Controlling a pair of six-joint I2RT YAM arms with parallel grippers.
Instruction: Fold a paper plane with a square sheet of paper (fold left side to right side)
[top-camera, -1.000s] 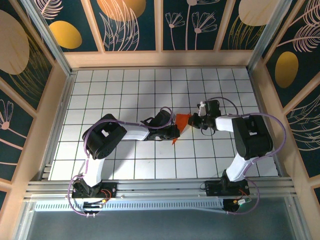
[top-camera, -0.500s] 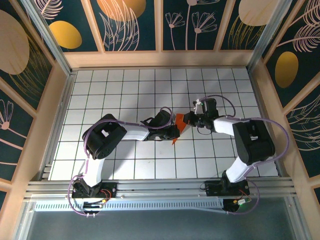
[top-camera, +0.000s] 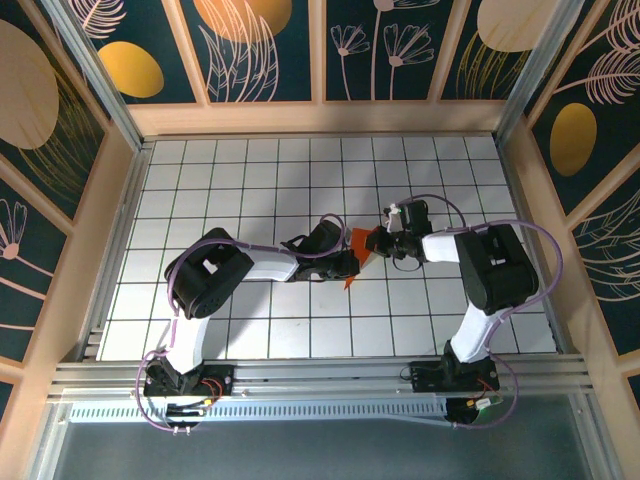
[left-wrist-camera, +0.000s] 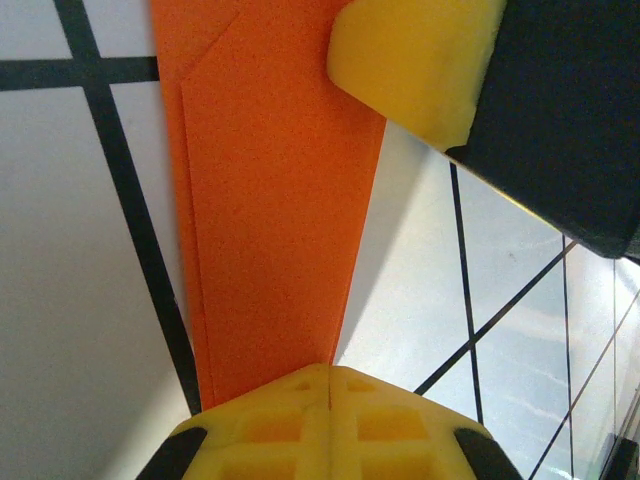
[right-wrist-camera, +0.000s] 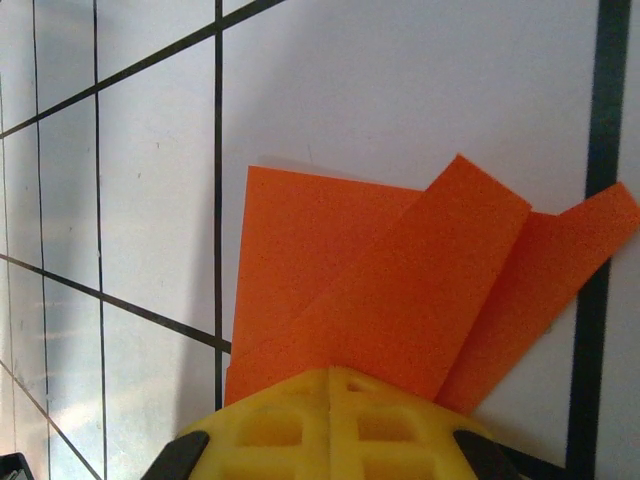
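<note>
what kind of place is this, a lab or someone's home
Most likely a robot test cell, not a home: a white grid-marked table fenced by painted wall panels, with the left arm and right arm bolted to a metal rail at its near edge.

This is a robot test lab. The table (top-camera: 250, 170) is a board of white squares with black lines. Wooden walls (top-camera: 265, 50) with painted flowers and leaves box it in. Two robot arms (top-camera: 215, 285) are bolted to a metal rail (top-camera: 320, 378) at its near edge.
</note>
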